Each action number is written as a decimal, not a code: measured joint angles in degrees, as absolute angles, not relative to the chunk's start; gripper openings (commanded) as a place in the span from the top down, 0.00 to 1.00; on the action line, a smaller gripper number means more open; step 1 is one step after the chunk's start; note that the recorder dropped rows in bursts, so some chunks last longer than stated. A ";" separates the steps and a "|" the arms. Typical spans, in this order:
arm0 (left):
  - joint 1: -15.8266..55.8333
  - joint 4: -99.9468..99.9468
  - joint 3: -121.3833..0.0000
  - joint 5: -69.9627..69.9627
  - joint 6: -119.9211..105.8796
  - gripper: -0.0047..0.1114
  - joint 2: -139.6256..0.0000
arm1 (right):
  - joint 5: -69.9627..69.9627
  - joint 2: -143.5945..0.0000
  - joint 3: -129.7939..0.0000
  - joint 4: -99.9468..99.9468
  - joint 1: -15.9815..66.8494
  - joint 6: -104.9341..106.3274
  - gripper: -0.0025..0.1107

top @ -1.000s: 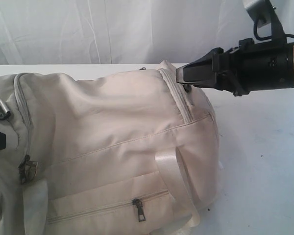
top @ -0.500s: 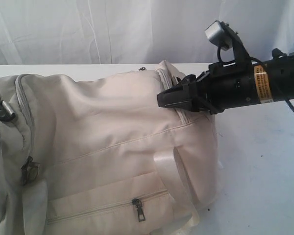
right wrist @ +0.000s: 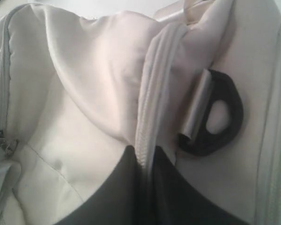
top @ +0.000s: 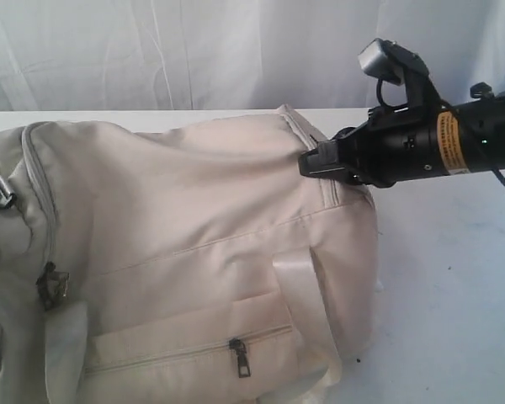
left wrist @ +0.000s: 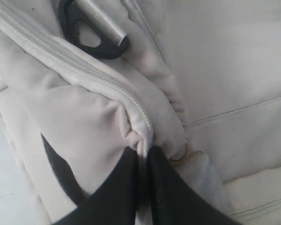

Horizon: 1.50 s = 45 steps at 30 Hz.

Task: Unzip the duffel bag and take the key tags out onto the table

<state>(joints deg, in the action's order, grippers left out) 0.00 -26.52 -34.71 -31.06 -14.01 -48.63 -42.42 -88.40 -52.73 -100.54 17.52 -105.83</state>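
The cream duffel bag [top: 194, 219] lies zipped on the white table [top: 454, 278], filling the left and middle of the exterior view. My right gripper [top: 310, 162] is shut on the bag's zipper seam [right wrist: 154, 84] at its right end, beside a black D-ring [right wrist: 215, 122]. In the left wrist view my left gripper [left wrist: 145, 152] is shut on a bunched fold of bag fabric where another zipper line [left wrist: 84, 70] ends, near a black D-ring [left wrist: 96, 44]. The left arm is outside the exterior view. The key tags are hidden.
A front pocket with a dark zipper pull [top: 239, 357] faces the camera, and a webbing handle [top: 299, 290] hangs near it. A D-ring [top: 0, 192] and metal pulls [top: 50, 284] sit at the bag's left end. A white curtain [top: 194, 50] hangs behind the table.
Both grippers went from open to shut on the bag. The right gripper came down onto the zipper seam. The bag's left end shifted and tightened.
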 measured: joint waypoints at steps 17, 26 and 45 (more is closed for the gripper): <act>0.44 -1.08 -35.40 -30.04 4.11 0.96 -43.70 | -61.17 -85.93 -52.40 -101.21 2.95 -105.71 0.57; 0.44 -0.40 -40.57 -34.30 4.21 0.96 -43.80 | -61.97 -82.20 -55.84 -99.52 3.75 -100.22 0.48; 0.44 -2.61 -41.27 -33.94 4.21 0.96 -43.80 | -34.75 -89.60 -57.12 -98.39 47.28 -81.69 0.49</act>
<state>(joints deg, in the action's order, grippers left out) 0.44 -2.61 -41.27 -33.94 4.21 -43.80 -34.75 -89.60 -57.12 -98.39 47.28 -81.69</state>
